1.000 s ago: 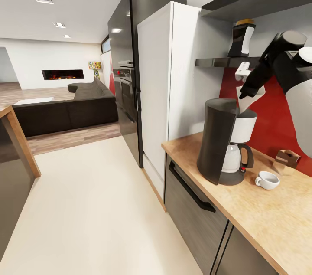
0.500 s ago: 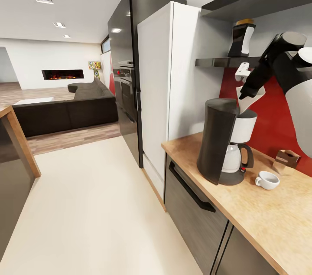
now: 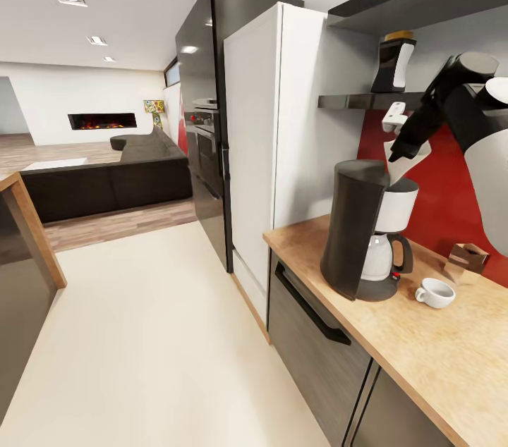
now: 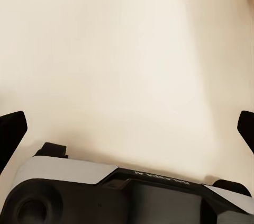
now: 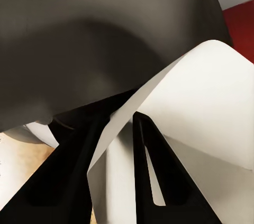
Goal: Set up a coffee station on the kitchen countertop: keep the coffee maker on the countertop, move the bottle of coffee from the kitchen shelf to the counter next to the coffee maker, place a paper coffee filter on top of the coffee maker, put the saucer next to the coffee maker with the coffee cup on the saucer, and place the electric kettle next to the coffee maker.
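Cream floor is seen beneath the left gripper [image 4: 127, 128], whose dark fingertips are spread wide apart. On the wooden countertop [image 3: 451, 355], the tall black coffee maker [image 3: 363, 235] is stood, a white cup [image 3: 435, 292] just beside it. Above it, the white paper filter [image 3: 404, 163] is pinched by the closed right gripper [image 5: 119, 128].

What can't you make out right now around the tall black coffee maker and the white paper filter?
- Top of the tall black coffee maker: head view, angle hides whether the white paper filter touches it.
- Dark bottle of coffee label: too small.
- Right gripper: right wrist view, filter covers its grip.
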